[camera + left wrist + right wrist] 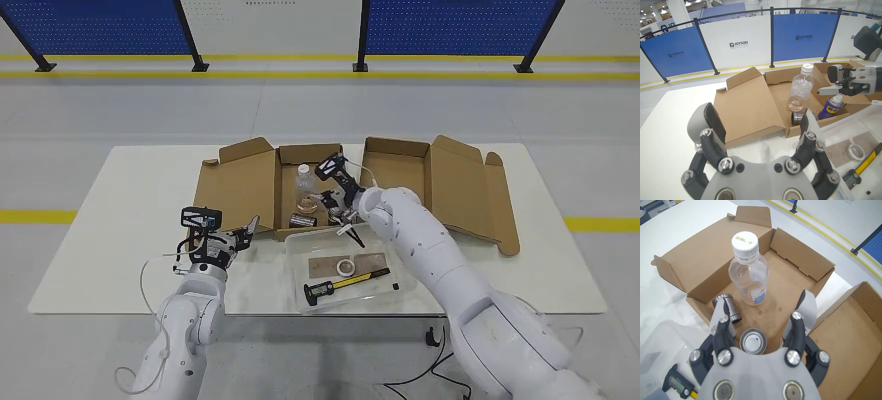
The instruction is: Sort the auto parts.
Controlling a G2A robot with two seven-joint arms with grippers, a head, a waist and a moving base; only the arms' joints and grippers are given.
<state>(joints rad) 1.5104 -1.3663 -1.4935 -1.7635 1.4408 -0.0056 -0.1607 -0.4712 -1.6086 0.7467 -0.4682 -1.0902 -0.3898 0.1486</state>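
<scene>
Blue fence panels [95, 25] back a white counter [110, 230] that carries two opened cardboard boxes and a clear tray [295, 270].

Your target looks to be in the clear tray. The spray can [753, 341] stands inside the left box [791, 256], in the corner nearest the tray, just beside a steel sleeve [728, 308] lying on its side and near an upright water bottle [749, 275].

Your right hand [763, 299] hangs directly over the can with its fingers spread, one to each side and neither touching it. Your left hand [758, 110] is spread too, holding nothing, above bare counter in front of the box's folded-out flap.

If gripped, the can would be rigid thin metal: firm under pressure, but smooth and round, so probably slippery. Its weight depends on how full it is, which you cannot tell from here. I would close on the straight body below the domed shoulder, not on the small plastic nozzle, which could press in or snap. The box wall crowds one side, so I would watch that finger.

As for looks, the can has a blue body with a yellow patch, a bright silver dome and rim, and a white nozzle at the centre.
</scene>
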